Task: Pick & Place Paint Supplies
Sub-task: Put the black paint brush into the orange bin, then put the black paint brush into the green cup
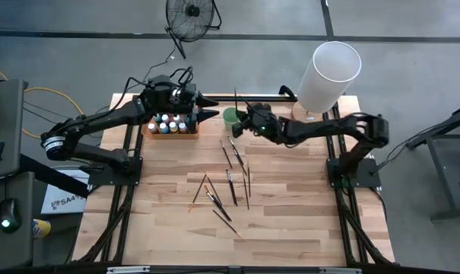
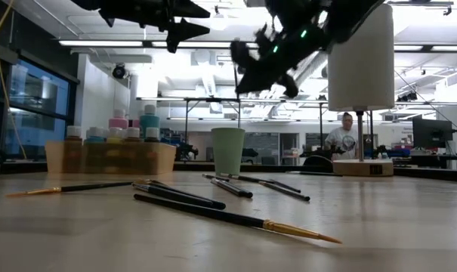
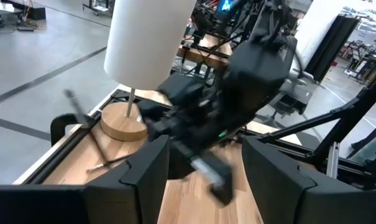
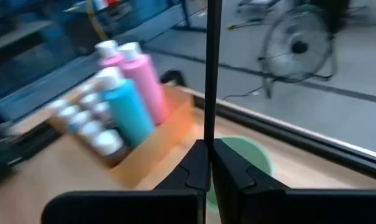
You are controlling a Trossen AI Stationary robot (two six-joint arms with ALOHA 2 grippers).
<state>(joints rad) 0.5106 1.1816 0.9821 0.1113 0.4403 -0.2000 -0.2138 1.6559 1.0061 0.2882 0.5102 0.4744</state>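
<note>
My right gripper (image 1: 236,128) is shut on a thin dark brush (image 4: 209,68), just beside and above the green cup (image 1: 230,116), which also shows below the fingers in the right wrist view (image 4: 250,157). My left gripper (image 1: 213,106) is open and empty, hovering above the right end of the orange tray (image 1: 147,132). The tray holds small pale-capped paint bottles (image 1: 169,123) and a taller pink and a taller blue bottle (image 4: 135,93). Several more dark-handled brushes (image 1: 230,181) lie flat and scattered on the table's middle. My right gripper pinches the brush's thin handle (image 4: 209,134) between its two fingertips. The handle runs straight on past the fingertips (image 4: 197,163). The brush is lifted clear of the table, over the cup; I cannot tell which end is held.
A tall white cylinder on a round wooden base (image 1: 332,72) stands at the far right corner. The cup (image 2: 228,151) stands right of the tray (image 2: 107,159). A person (image 2: 347,136) sits in the room behind. Bare wood lies toward the near edge.
</note>
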